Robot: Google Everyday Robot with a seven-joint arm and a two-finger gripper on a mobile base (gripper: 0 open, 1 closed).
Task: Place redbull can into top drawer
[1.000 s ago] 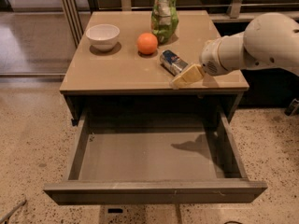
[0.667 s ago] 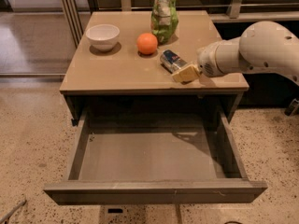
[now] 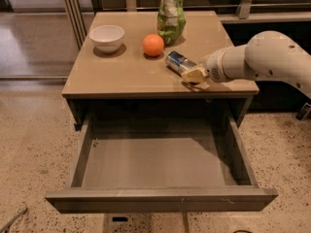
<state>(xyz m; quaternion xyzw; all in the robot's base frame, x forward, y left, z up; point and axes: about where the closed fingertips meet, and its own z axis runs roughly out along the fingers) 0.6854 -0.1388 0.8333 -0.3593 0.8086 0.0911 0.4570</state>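
We saw the redbull can (image 3: pixel 176 61) lying on its side on the bench (image 3: pixel 121 76), right of centre in the frame and toward the bench's front right part. Its silver and blue body ran slantwise, the far end pointing to the upper left and the near end toward the lower right.

The claw (image 3: pixel 194 74) sat at that near end of the can, low over the bench top and touching the can or very nearly so. We could not tell whether the claw was clenched on the can or released. The white arm (image 3: pixel 262 59) reached in from the right edge of the frame, its thick rounded link hanging over the bench's right side.

Behind the can, an orange (image 3: pixel 153 45) rested just to its upper left, apart from it. A green snack bag (image 3: pixel 171 13) stood upright at the back of the bench, near the top centre of the frame. A white bowl (image 3: pixel 107 37) sat well to the left of the orange, in the upper left part of the bench.

Below the bench top, the top drawer (image 3: pixel 150 161) was pulled out toward the bottom of the frame, its smooth grey inside in view and its flat front panel running across the lower edge. The can was on the bench, not in the drawer. A speckled floor (image 3: pixel 34 144) lay around the bench.
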